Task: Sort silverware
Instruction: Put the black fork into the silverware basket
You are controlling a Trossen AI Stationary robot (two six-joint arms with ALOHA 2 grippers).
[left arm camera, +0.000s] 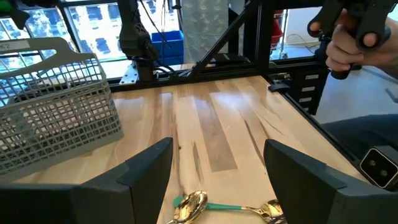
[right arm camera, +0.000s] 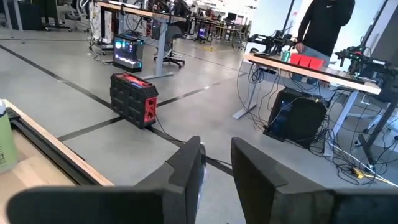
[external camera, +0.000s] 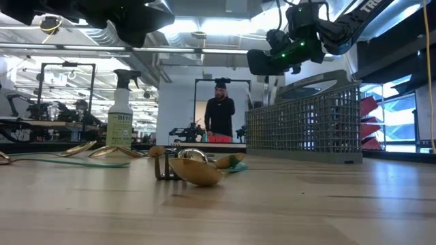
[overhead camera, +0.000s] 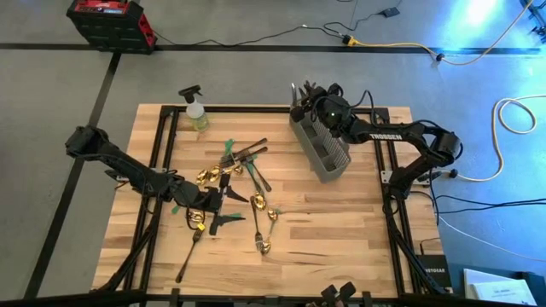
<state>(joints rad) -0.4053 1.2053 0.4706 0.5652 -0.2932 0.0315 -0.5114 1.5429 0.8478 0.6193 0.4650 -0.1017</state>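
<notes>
Nearest item: a gold spoon [external camera: 194,171] lies bowl-forward on the desk, closest to the low camera, with a dark piece just behind it.
Silverware: slim gold, green-handled and dark pieces [overhead camera: 235,183] lie scattered and crossing one another on the desk's left-centre, between the spray bottle [overhead camera: 194,110] near the far-left edge and the near edge. One dark fork [overhead camera: 189,252] lies apart toward the near-left corner.
Left gripper: [overhead camera: 213,207] well above the near side of the scatter. Jaws wide apart, nothing between them; a green-handled gold spoon [left arm camera: 205,206] lies on the wood between the fingertips.
Right gripper: [overhead camera: 309,101] raised above the far end of the caddy. Fingers [right arm camera: 186,163] a narrow gap apart; possibly a thin piece between them, the wrist view does not settle it.
Caddy: grey mesh caddy [overhead camera: 321,150] stands at the desk's far-right area, angled. A few dark handles stick up at its far end; the rest of the contents are not discernible.
Background: a person [external camera: 219,112] stands beyond the desk.
</notes>
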